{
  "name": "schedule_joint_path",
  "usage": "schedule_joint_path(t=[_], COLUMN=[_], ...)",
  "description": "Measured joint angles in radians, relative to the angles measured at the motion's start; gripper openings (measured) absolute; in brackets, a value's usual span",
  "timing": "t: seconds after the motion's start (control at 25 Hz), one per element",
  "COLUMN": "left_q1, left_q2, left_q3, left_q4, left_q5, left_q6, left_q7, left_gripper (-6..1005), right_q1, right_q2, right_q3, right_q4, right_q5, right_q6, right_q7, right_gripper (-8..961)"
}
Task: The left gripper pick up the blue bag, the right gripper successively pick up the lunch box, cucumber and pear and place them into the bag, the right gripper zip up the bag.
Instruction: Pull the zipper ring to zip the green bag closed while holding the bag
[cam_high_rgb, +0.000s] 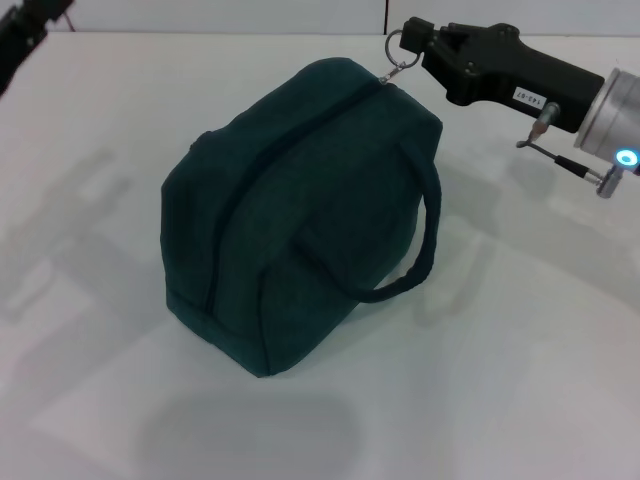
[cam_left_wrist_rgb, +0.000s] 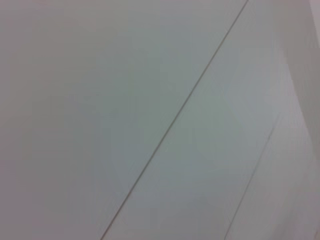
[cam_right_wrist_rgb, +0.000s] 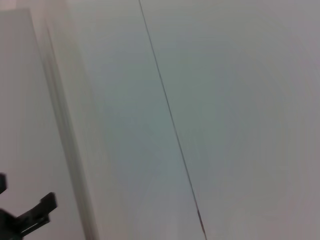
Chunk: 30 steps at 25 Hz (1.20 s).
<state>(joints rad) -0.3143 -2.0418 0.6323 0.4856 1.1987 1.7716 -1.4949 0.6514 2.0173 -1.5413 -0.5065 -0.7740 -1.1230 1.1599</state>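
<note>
The blue bag (cam_high_rgb: 300, 210) lies tilted on the white table in the head view, its zip line closed along the top and one loop handle (cam_high_rgb: 425, 240) hanging to the right. My right gripper (cam_high_rgb: 408, 40) is at the bag's far upper corner, shut on the ring zipper pull (cam_high_rgb: 396, 46). Of my left gripper (cam_high_rgb: 25, 35) only a black part shows at the far left corner, away from the bag. The lunch box, cucumber and pear are hidden from every view. Both wrist views show pale wall panels.
The white table (cam_high_rgb: 520, 380) spreads around the bag. A black bracket-like part (cam_right_wrist_rgb: 27, 215) shows at the edge of the right wrist view. A wall seam (cam_high_rgb: 386, 15) runs behind the table.
</note>
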Motion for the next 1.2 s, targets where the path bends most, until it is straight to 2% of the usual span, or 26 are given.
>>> schedule_joint_path(t=[0.08, 0.2, 0.32, 0.56, 0.72, 0.84, 1.04, 1.2], left_q1=[-0.032, -0.102, -0.15, -0.221, -0.262, -0.293, -0.349, -0.376], left_q2=[0.014, 0.052, 0.073, 0.097, 0.102, 0.113, 0.155, 0.157], left_q3=[0.001, 0.01, 0.012, 0.011, 0.016, 0.069, 0.233, 0.254], left_q4=[0.005, 0.019, 0.068, 0.226, 0.337, 0.378, 0.392, 0.394], left_q5=[-0.002, 0.052, 0.151, 0.366, 0.529, 0.619, 0.653, 0.682], left_q6=[-0.026, -0.093, -0.138, -0.181, -0.176, -0.17, -0.127, -0.095], left_q7=[-0.034, -0.12, -0.219, -0.456, -0.643, -0.738, -0.807, -0.833], left_gripper=[816, 826, 833, 832, 832, 832, 832, 832], right_q1=[-0.006, -0.012, -0.023, -0.035, -0.037, -0.037, -0.037, -0.036], right_q2=[-0.001, 0.0, 0.001, 0.001, 0.001, 0.002, 0.001, 0.001], right_q3=[0.007, 0.017, 0.02, 0.03, 0.031, 0.032, 0.032, 0.032], right_q4=[0.0, 0.003, 0.003, 0.004, 0.004, 0.004, 0.004, 0.004], right_q5=[0.0, 0.0, 0.0, 0.0, 0.001, 0.001, 0.001, 0.001], right_q6=[-0.012, -0.029, -0.038, -0.052, -0.057, -0.064, -0.066, -0.066], right_q7=[-0.003, -0.009, -0.011, -0.015, -0.017, -0.023, -0.025, -0.025], right_gripper=[8, 8, 8, 9, 9, 9, 9, 9])
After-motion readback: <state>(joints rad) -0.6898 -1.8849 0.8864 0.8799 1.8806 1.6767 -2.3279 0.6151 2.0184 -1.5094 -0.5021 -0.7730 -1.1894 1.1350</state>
